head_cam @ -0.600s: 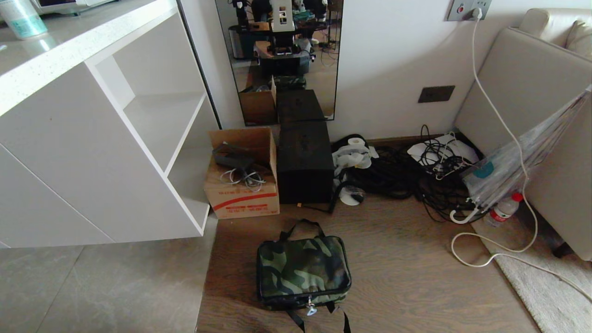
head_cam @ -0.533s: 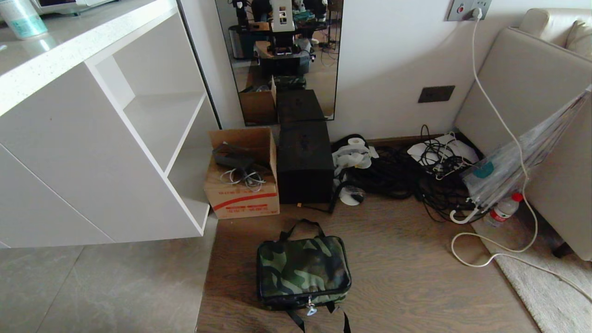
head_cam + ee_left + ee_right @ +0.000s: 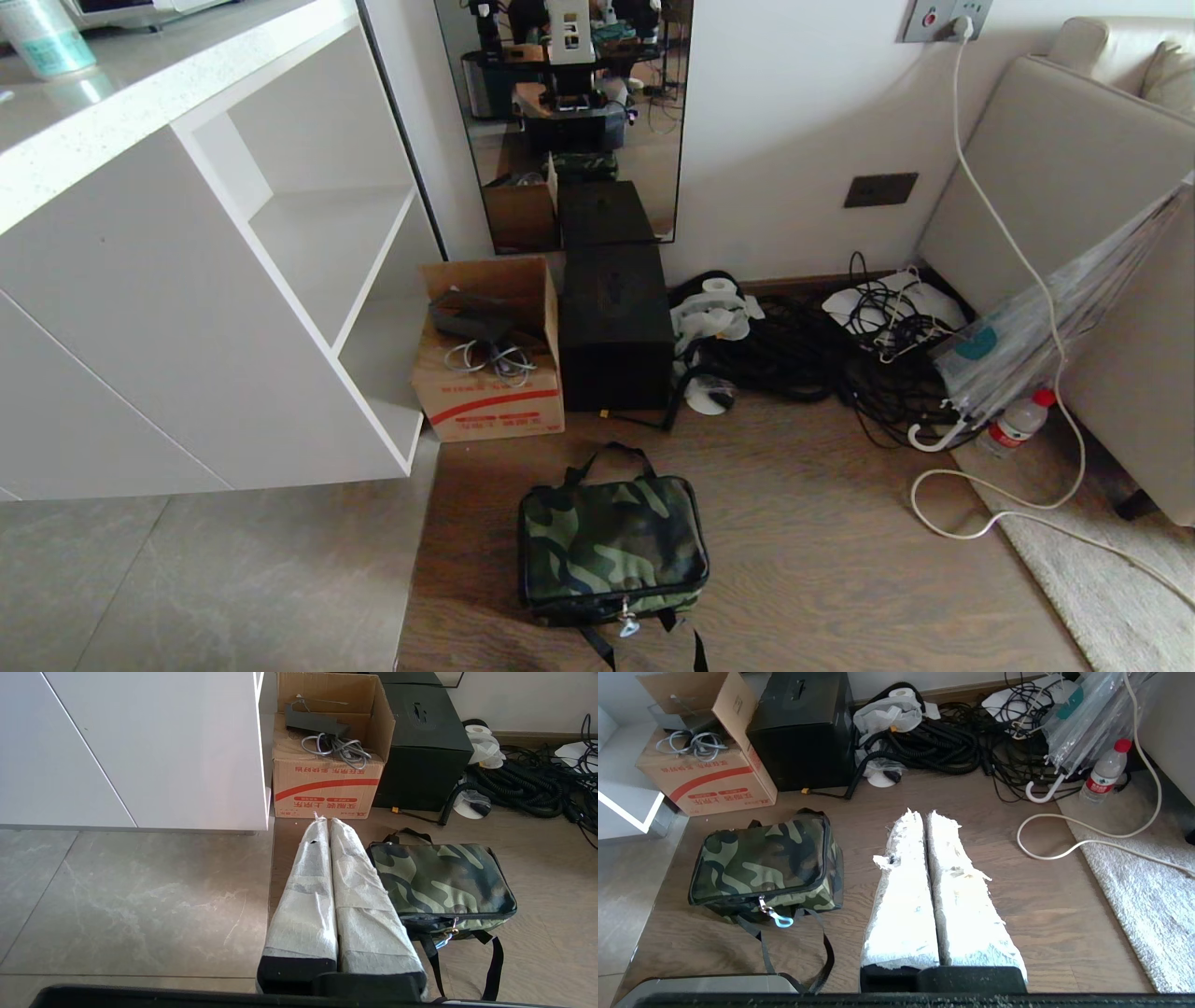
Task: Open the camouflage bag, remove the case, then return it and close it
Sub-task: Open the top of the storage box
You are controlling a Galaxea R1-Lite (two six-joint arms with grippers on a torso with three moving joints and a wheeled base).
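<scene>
Lying flat on the brown wood floor (image 3: pixel 822 560), the camouflage bag (image 3: pixel 611 546) is zipped all the way round, with its silver zip pull (image 3: pixel 627 623) hanging at the near edge and its black strap handles (image 3: pixel 607 455) flopped on the floor. The case cannot be seen.

Neither arm shows in the head view. In the left wrist view the left gripper (image 3: pixel 324 820) hangs above the floor just beside the bag, not touching it, with its two white-wrapped fingers (image 3: pixel 308 891) pressed together and nothing between them. In the right wrist view the right gripper (image 3: pixel 920 813) hangs over bare floor on the bag's other side, a little apart from it, fingers (image 3: pixel 966 905) also pressed together and holding nothing.

Behind the bag stands a brown cardboard box (image 3: pixel 490 373) with grey cables inside, and right next to it a tall black box (image 3: pixel 616 327). Past these lies a pile of black cables (image 3: pixel 822 350). A clear umbrella (image 3: pixel 1055 313) leans by the beige sofa (image 3: pixel 1074 187), with a water bottle (image 3: pixel 1018 422) at its foot.
</scene>
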